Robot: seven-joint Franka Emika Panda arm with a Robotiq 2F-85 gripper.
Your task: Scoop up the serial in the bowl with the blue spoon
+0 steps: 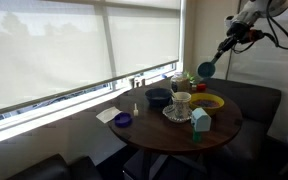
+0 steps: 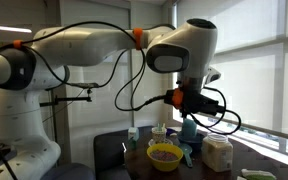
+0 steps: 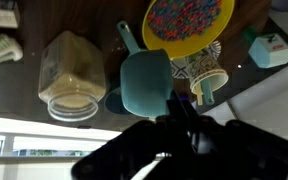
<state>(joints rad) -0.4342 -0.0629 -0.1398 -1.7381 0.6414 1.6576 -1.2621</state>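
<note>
Dark wooden tabletop [image 1: 159, 132], round, on which the breakfast things are grouped within the arm's reach. Yellow bowl [image 3: 187, 52], set near the tabletop's edge and filled with multicoloured cereal [image 3: 184, 20], is kept uncovered for scooping. Blue spoon [image 3: 144, 82] is held well above the bowl, scoop lowermost and no cereal seen on it; the scooping is judged already over. Pincer [image 1: 227, 46] is clamped tight on the spoon's handle, so slipping is prevented.
</note>
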